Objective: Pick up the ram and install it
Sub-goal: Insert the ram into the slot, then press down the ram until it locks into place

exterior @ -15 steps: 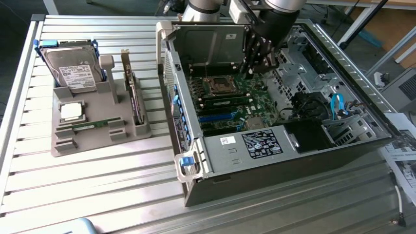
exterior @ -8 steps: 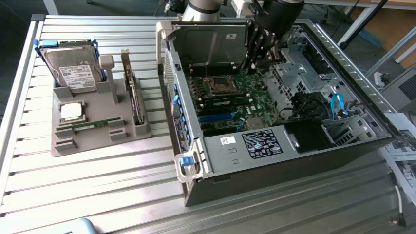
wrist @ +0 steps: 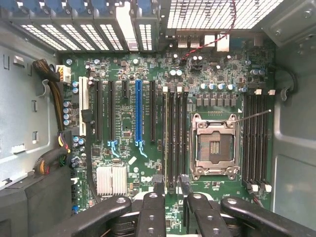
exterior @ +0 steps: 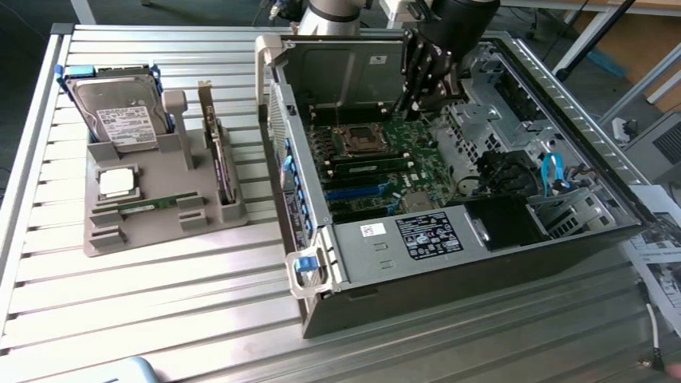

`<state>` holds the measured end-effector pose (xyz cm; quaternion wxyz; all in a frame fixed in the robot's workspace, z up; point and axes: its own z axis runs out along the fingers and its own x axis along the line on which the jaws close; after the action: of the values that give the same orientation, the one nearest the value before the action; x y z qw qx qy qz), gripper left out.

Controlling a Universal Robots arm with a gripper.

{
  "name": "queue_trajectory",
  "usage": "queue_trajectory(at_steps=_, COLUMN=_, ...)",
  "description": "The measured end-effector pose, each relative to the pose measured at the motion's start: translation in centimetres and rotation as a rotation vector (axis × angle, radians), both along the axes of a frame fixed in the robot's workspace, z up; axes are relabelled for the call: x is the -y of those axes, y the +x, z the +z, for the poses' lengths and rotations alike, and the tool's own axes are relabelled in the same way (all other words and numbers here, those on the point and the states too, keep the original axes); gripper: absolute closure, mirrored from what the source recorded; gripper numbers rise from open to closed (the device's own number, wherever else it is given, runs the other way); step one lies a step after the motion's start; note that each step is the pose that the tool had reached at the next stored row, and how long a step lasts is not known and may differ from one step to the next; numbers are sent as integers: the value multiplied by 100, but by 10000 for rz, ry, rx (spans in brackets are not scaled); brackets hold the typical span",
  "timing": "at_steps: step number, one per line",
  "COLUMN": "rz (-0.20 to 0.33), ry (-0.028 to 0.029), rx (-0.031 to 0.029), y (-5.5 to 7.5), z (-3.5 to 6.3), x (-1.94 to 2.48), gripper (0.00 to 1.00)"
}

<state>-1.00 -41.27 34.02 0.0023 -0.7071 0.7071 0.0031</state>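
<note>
The ram (exterior: 149, 205), a thin green stick, lies flat in a slot of the grey holder (exterior: 159, 235) on the exterior view's left, outside the computer case. My gripper (exterior: 417, 108) hangs inside the open case (exterior: 319, 239), far from the ram, above the motherboard (wrist: 128, 69). In the wrist view the gripper (wrist: 171, 184) is open, its black fingertips (wrist: 158, 185) straddling the long dark memory slots (wrist: 174, 138) beside the empty processor socket (wrist: 215, 145). Nothing is held between them.
The holder also carries a hard drive (exterior: 123, 116), a square silver processor (exterior: 117, 182) and an upright green expansion card (exterior: 218, 155). The case's walls, drive cage (exterior: 340, 72), blue cable (exterior: 550, 171) and wire bundle (wrist: 52, 94) hem in the motherboard. The slatted metal table (exterior: 159, 311) lies around it.
</note>
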Motion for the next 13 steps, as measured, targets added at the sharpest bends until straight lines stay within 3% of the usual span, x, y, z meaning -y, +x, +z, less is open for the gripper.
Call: queue_trajectory(at_steps=13, rz=0, ry=0, rx=0, y=0, z=0, x=0, gripper=75)
